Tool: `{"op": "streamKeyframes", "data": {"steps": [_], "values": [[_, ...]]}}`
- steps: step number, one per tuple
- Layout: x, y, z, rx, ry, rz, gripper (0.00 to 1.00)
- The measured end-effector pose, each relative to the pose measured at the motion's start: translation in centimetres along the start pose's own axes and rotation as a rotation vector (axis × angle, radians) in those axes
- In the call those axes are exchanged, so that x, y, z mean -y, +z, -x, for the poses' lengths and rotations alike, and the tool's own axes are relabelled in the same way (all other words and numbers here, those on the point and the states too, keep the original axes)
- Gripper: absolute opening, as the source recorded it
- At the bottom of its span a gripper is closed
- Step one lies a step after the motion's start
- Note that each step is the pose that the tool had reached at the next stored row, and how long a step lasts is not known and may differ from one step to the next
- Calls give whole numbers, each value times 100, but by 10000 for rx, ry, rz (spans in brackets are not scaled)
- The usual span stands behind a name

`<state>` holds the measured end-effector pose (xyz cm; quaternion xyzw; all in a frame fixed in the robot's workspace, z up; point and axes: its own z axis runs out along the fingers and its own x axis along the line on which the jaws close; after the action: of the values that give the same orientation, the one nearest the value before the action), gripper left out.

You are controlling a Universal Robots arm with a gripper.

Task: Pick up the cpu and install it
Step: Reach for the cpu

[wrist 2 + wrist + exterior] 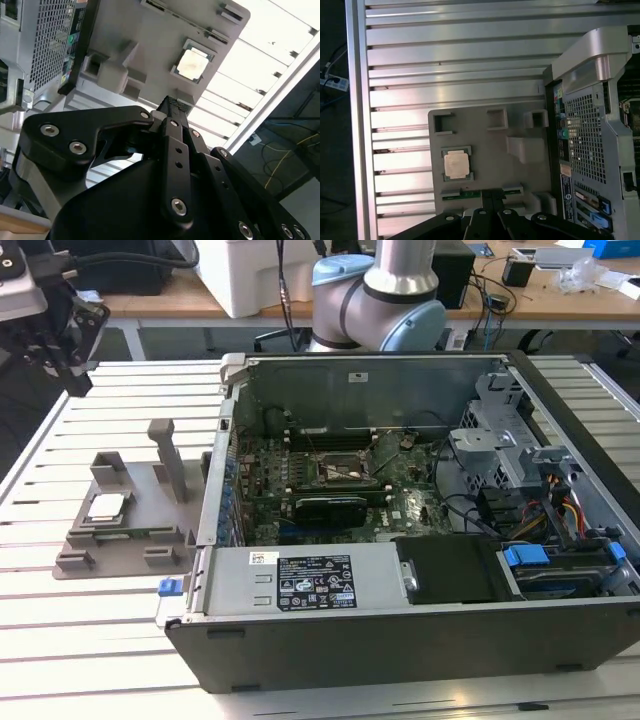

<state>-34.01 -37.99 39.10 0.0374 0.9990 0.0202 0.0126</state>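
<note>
**Exterior view.**
- The arm (385, 290), grey with pale blue joints, rises behind the computer case (400, 640).
- The pincer (72, 375) hangs high at the exterior view's left, over the far corner of the table (100, 640) and well apart from the tray (140, 530).
- The table is made of aluminium slats. A desk (540, 295) with cables and boxes stands behind it.
- The cpu (105, 505) lies flat in a recess of the grey tray, silvery top up, untouched.
- An upright post (165, 455) stands on the tray between the cpu and the case.
- The case lies open on its side. Inside are the motherboard (400, 505), the black socket frame (335, 472) and a labelled power supply (310, 585).

**Second wrist view.**
- The black linkage of the pincer (171, 104) fills the near field, its fingers (172, 130) pressed together and holding nothing.
- The cpu (192, 64) sits in its recess on the tray (150, 35), beyond the fingertips and not in contact.
- The perforated rear of the case (50, 35) stands beside the tray.
- Table slats (260, 70) run past it, with floor cables (280, 160) beyond the edge.

**First wrist view.**
- The pincer (489, 194) is clenched and empty. It points at the green memory stick on the tray, below and right of the cpu (456, 164).
- The table (445, 60) is bare slats around the tray.
- The case (590, 125) stands against the tray's side.
- A power strip (335, 82) lies on the dark floor.
</note>
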Motion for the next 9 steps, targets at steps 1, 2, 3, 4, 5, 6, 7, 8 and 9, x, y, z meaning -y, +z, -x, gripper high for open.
{"op": "streamKeyframes", "data": {"steps": [1, 2, 3, 4, 5, 6, 7, 8, 9], "values": [[0, -1, -61, 0, -1, 0, 11], [0, -2, -115, -1, 1, -1, 11], [-1, -2, -151, 0, 1, 0, 11], [-1, -2, -179, -1, 1, 0, 11], [-1, -2, -233, 0, 0, -1, 11], [-2, -1, -260, 0, 0, 0, 11], [-4, 1, -287, 0, 0, 0, 11], [-8, 4, -319, 0, 0, -1, 11], [-12, 8, -360, 0, 0, 0, 11]]}}
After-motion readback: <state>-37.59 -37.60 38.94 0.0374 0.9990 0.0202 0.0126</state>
